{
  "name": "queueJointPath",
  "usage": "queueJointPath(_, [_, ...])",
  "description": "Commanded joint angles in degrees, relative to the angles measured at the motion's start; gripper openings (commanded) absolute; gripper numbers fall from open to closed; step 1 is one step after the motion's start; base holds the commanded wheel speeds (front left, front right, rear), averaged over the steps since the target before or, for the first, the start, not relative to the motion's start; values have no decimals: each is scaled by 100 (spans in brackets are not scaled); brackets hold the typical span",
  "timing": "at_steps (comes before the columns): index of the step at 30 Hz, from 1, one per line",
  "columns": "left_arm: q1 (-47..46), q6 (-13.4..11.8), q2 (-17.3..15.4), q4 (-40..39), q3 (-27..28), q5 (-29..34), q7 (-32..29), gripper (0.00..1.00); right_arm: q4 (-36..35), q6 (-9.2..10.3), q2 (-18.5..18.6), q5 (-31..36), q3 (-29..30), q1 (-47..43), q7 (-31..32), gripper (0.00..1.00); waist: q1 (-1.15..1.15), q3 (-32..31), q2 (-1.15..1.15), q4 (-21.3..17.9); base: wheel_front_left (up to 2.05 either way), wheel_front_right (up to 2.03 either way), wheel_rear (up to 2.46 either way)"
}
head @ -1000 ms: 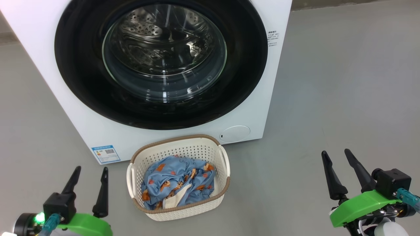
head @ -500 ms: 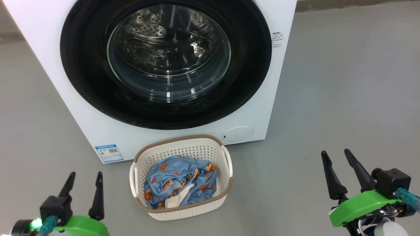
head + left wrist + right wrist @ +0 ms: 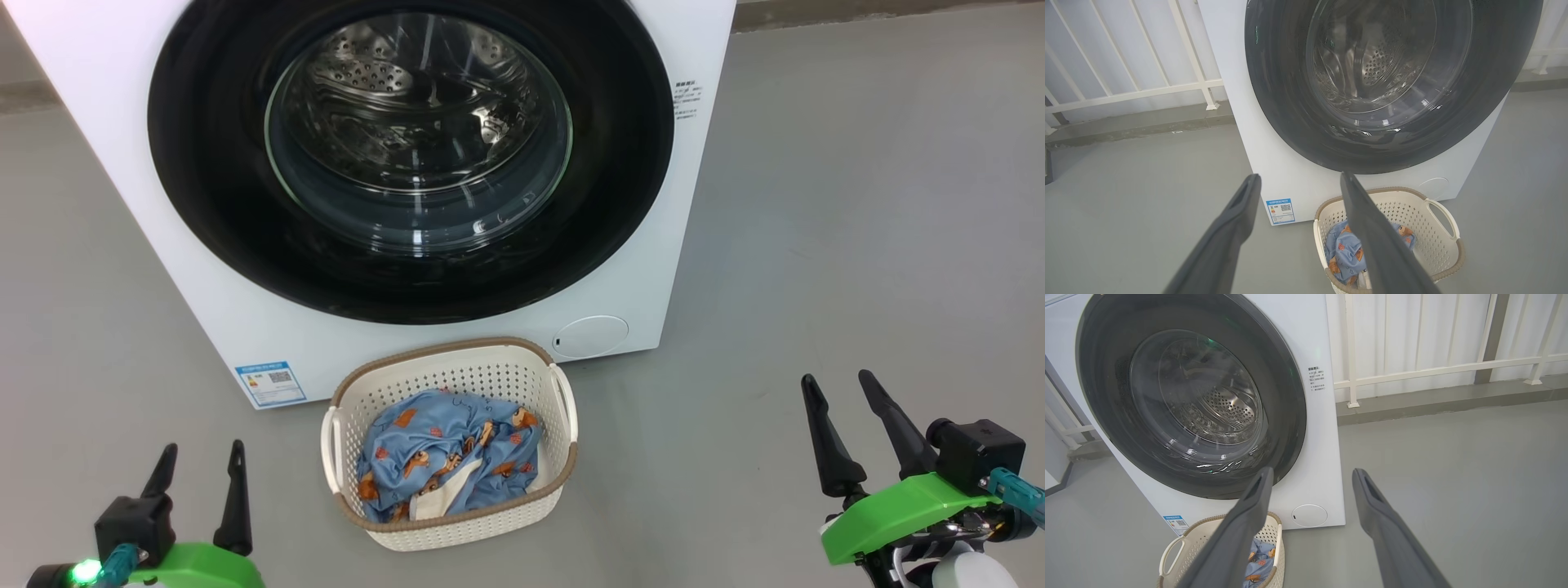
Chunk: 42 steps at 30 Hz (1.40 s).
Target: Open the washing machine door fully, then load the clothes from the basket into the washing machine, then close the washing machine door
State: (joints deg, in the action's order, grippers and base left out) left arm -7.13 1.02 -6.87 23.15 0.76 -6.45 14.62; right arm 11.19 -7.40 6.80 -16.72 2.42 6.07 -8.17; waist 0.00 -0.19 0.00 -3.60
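The washing machine (image 3: 490, 335) stands ahead of me, and the washing machine door (image 3: 416, 139), black-rimmed with a glass bowl, lies flat against its front. Just before it on the floor sits the basket (image 3: 555, 384), holding the light blue printed clothes (image 3: 449, 457). My left gripper (image 3: 203, 447) is open at the lower left, apart from the basket, nothing between its fingers. My right gripper (image 3: 835, 377) is open and empty at the lower right. The left wrist view looks between the left gripper (image 3: 1300, 176) at the door (image 3: 1290, 102) and basket (image 3: 1449, 245). Beyond the right gripper (image 3: 1312, 470) lie the door (image 3: 1098, 396) and clothes (image 3: 1257, 555).
Grey floor spreads all around the machine. A blue label (image 3: 270, 383) and a round white cover (image 3: 589, 336) mark its lower front. A white railing (image 3: 1126, 92) on a low kerb runs behind the machine, with the same railing (image 3: 1433, 369) to its right.
My left gripper has drawn back toward the bottom edge of the head view. The camera shifted slightly. The right gripper, door and basket are as before.
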Motion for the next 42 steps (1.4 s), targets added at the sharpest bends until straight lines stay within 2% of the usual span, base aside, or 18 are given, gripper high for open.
queueJointPath(1, [-301, -10, -126, -127, 222, -45, 38, 100, -167, -9, 15, 63, -113, 128, -40, 100, 0, -4, 0, 2, 0, 0, 0])
queueJointPath(34, [-345, 39, -225, -187, 188, 36, 38, 100, -121, -9, -5, 23, -71, 102, -93, 100, 0, -10, 0, 11, 0, 0, 0])
queueJointPath(42, [-342, 57, -211, -237, 143, 48, 38, 100, -140, -9, 2, 46, -76, 105, -72, 100, 0, 12, 0, 18, 37, 36, -73])
